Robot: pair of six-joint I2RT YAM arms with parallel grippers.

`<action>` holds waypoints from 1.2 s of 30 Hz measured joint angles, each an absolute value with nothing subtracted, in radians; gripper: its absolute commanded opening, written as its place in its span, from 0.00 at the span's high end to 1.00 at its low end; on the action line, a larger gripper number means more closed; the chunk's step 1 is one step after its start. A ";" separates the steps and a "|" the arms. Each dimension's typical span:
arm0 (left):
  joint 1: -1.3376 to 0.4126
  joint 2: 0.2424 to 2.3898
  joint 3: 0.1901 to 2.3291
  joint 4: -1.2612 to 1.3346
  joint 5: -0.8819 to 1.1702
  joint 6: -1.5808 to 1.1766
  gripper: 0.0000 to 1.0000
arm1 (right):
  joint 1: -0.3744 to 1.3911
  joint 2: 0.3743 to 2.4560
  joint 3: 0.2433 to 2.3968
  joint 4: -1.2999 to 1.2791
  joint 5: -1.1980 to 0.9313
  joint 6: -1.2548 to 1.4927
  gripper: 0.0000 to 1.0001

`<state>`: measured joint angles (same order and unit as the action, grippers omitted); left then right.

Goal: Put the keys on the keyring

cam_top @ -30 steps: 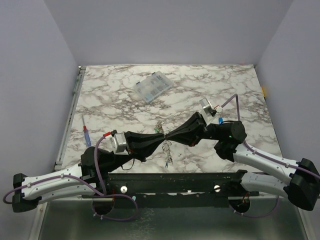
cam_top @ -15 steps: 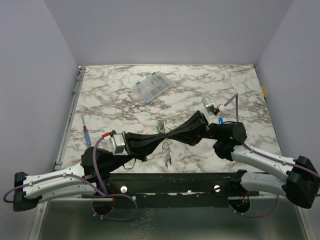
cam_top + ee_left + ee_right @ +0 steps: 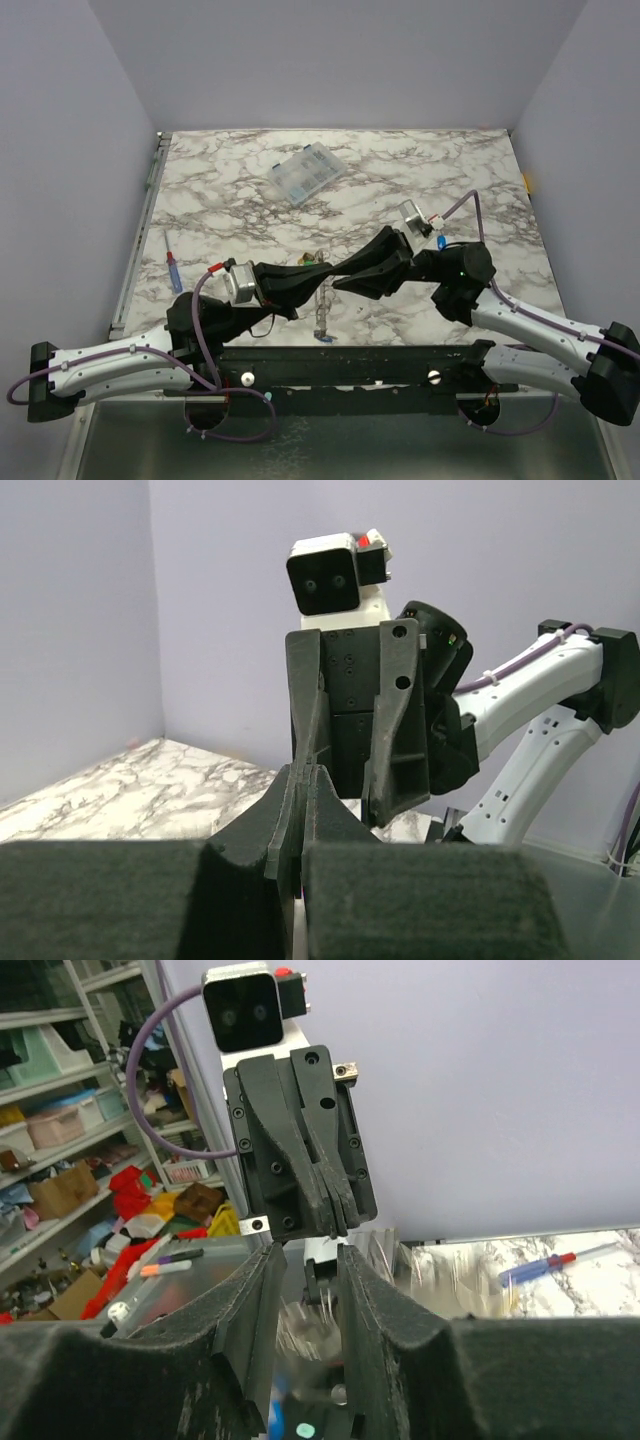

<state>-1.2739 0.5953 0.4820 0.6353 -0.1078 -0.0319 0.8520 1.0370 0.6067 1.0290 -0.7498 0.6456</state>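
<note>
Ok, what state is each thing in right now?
keyring: hanging in the air.
keys: dangling in a bunch with it.
left fingers: shut on the keyring.
right fingers: open, holding nothing.
box: lid shut.
screwdriver: lying flat.

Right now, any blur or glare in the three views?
Top view: even light, no glare, but the keys are tiny. Left wrist: right hand sharp, foreground dark. Right wrist: something between its fingers is smeared, likely motion blur.

Even light, soft shadows, right wrist view partly blurred, perhaps motion
</note>
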 measured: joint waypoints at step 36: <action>-1.274 0.897 0.482 0.111 -0.509 -0.290 0.38 | 0.794 1.138 0.676 -0.342 0.347 0.631 0.26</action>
